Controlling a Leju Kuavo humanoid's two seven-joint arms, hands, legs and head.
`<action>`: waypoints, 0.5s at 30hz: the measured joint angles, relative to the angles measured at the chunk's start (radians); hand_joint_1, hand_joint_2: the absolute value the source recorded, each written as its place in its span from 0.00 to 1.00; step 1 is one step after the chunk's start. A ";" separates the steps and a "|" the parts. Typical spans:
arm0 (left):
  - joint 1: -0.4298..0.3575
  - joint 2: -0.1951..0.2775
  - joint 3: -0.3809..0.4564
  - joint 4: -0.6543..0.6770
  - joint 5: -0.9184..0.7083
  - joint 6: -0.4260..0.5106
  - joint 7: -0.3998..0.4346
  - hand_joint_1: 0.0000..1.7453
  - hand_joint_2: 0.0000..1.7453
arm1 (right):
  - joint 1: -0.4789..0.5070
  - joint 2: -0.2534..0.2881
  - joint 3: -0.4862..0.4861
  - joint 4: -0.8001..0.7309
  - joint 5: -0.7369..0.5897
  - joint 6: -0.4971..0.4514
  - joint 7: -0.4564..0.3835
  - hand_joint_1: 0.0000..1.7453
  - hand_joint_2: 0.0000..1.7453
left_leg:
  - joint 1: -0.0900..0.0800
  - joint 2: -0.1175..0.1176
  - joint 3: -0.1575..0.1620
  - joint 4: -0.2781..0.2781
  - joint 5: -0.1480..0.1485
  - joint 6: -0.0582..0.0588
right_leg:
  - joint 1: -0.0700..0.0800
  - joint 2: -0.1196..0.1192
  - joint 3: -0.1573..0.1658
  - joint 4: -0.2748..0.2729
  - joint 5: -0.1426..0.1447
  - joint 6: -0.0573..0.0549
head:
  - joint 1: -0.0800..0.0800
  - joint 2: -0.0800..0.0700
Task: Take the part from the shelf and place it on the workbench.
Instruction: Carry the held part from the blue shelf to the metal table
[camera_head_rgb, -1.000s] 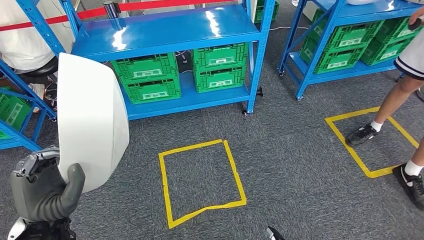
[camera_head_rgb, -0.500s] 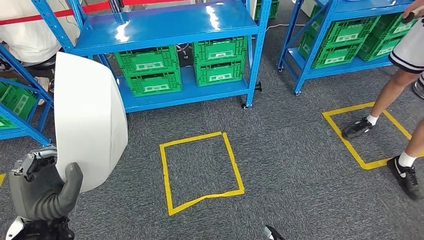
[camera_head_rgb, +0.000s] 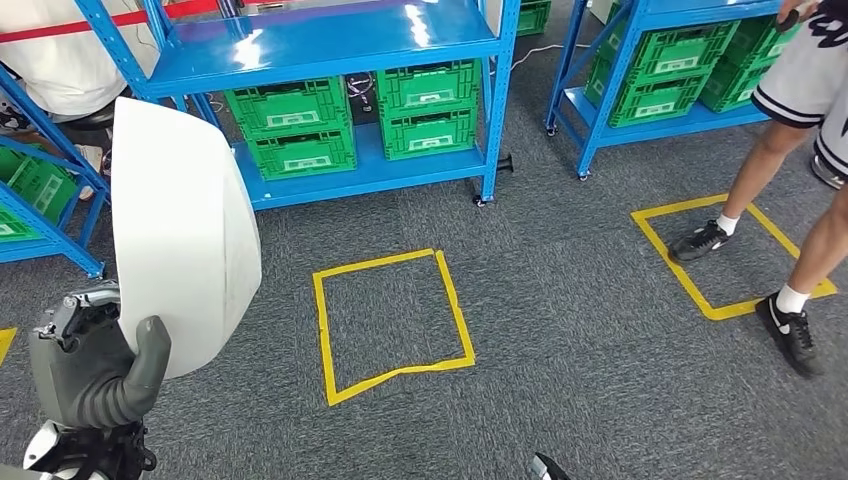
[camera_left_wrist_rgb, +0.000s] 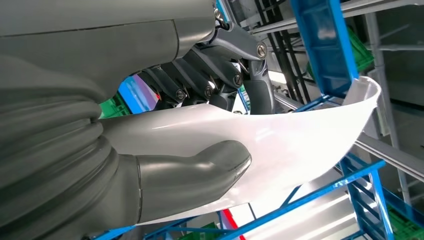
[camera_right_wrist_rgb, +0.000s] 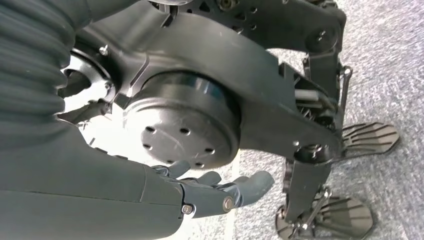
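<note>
White part (camera_head_rgb: 180, 240) stands upright at nine o'clock in the head view, clamped by the left hand (camera_head_rgb: 95, 375), thumb over its face, likely for carrying. Right hand (camera_right_wrist_rgb: 210, 192) hangs empty, fingers (camera_right_wrist_rgb: 250, 182) loosely apart.

Below me lies grey carpet (camera_head_rgb: 560, 330) marked with yellow tape squares (camera_head_rgb: 390, 325). Ahead stand blue steel shelves (camera_head_rgb: 330, 50) holding green crates (camera_head_rgb: 300, 135) (glare on the top shelf); a person's legs (camera_head_rgb: 760, 200) stand near another rack.
</note>
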 joint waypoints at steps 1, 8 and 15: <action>-0.001 0.001 0.000 0.001 0.000 0.001 0.000 1.00 1.00 | 0.000 0.000 0.000 0.000 0.000 -0.001 0.000 0.00 1.00 | 0.001 -0.001 -0.010 0.029 -0.033 -0.004 | -0.001 -0.002 -0.007 -0.001 0.009 -0.008 | -0.001 0.000; -0.001 0.001 -0.005 0.014 0.001 0.008 -0.012 1.00 1.00 | 0.004 -0.001 0.000 0.000 0.000 0.017 0.000 0.00 1.00 | -0.003 -0.003 0.033 0.153 -0.105 0.006 | 0.012 -0.004 -0.061 0.001 0.056 -0.018 | -0.004 0.000; -0.001 0.004 -0.007 0.016 0.001 0.012 -0.017 1.00 1.00 | 0.009 -0.001 0.000 0.000 0.004 0.042 0.000 0.00 1.00 | -0.020 0.000 0.150 -0.055 -0.079 0.049 | 0.012 -0.022 -0.072 0.014 0.062 0.016 | -0.007 0.000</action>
